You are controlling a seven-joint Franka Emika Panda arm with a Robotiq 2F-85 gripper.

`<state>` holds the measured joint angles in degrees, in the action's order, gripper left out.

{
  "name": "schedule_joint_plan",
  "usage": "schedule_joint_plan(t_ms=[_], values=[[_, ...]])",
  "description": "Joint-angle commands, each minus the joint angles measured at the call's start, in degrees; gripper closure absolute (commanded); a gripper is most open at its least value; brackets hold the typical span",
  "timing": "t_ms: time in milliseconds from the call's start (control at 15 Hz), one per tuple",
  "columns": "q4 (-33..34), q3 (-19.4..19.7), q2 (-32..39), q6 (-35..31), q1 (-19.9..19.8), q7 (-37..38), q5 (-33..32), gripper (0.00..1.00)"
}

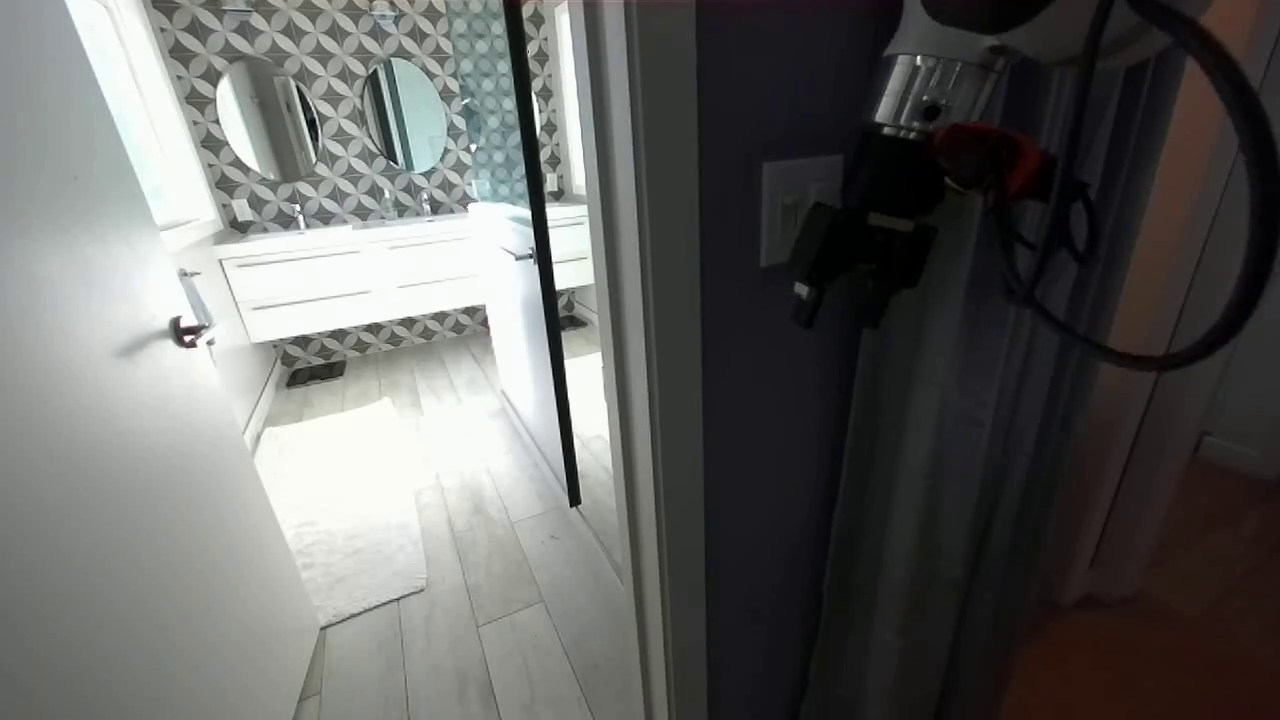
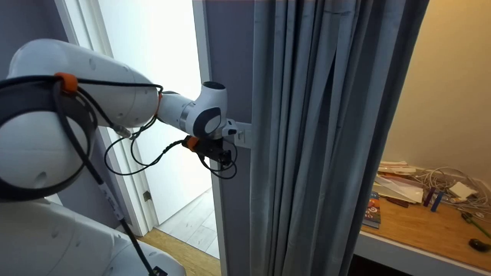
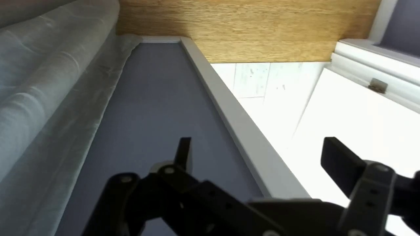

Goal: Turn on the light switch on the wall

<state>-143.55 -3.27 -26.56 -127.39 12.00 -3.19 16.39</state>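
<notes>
The light switch (image 1: 783, 215) is an off-white plate with a rocker on the dark grey-purple wall (image 1: 760, 450). The switch also shows in an exterior view (image 2: 246, 135), just beside the robot's hand, and is out of the wrist view. My gripper (image 1: 838, 308) points down in front of the wall, its fingers overlapping the plate's lower right side; contact cannot be told. In the wrist view the gripper (image 3: 257, 139) is open, its two black fingers wide apart with nothing between them. The wall (image 3: 157, 105) runs below the left finger. In an exterior view (image 2: 234, 214) the fingers are mostly hidden.
A grey curtain (image 2: 303, 153) hangs right beside the switch, also in the wrist view (image 3: 49, 98). A pale door frame (image 1: 665, 400) borders the wall's other side. A white door (image 1: 120, 450) stands open to a bathroom. Cables loop from the arm. A cluttered desk (image 2: 422, 234) stands beyond the curtain.
</notes>
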Motion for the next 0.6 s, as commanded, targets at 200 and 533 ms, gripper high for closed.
schedule_joint_plan(t_ms=[200, 533], values=[[-0.6, 6.6, -4.2, 2.0, -0.6, -2.9, 13.7, 0.00], [-2.8, 8.9, -7.3, -3.1, -2.7, -3.2, 19.9, 0.00]])
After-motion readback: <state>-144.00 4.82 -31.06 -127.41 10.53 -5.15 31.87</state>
